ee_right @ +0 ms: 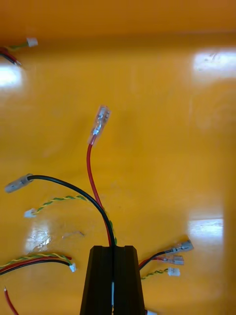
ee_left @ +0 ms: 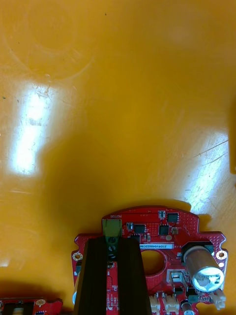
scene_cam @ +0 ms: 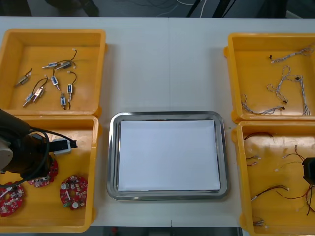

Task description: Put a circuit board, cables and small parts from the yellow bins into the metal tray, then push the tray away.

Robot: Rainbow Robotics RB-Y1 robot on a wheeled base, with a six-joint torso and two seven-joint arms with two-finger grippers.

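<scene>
1. Front view: the metal tray (scene_cam: pixel 167 114) sits mid-table with its white inside bare, so I judge that nothing has been delivered yet. Small metal parts (scene_cam: pixel 49 81) lie in the far-left bin (scene_cam: pixel 54 32) and twisted blue and white cables (scene_cam: pixel 285 83) in the far-right bin (scene_cam: pixel 270 35).
2. The left gripper (ee_left: pixel 112 241) is down in the near-left bin (scene_cam: pixel 94 162). Its fingers are clamped close together on a red circuit board (ee_left: pixel 162 243), biting at the green connector block (ee_left: pixel 112 227) on the board's rim.
3. The right gripper (ee_right: pixel 114 248) is low in the near-right bin (scene_cam: pixel 239 167), pinched onto a red and black cable (ee_right: pixel 88 170). The cable's leads run forward from the fingers and end in a clear-sleeved terminal (ee_right: pixel 101 120) each.
4. Board risk: the hold is on one edge, well off the board's middle. On lifting, the board may swing down or twist out, and a neighbouring board (ee_left: pixel 29 305) lies near enough to be nudged.
5. Cable risk: the leads are thin and slack, so they could slide through the pinch. A yellow-green twisted cable (ee_right: pixel 64 199) passes under the black lead near the fingers and may be dragged along.
6. Carry risk: the trailing terminals could snag the bin wall on the way to the tray, tugging the cable free.
</scene>
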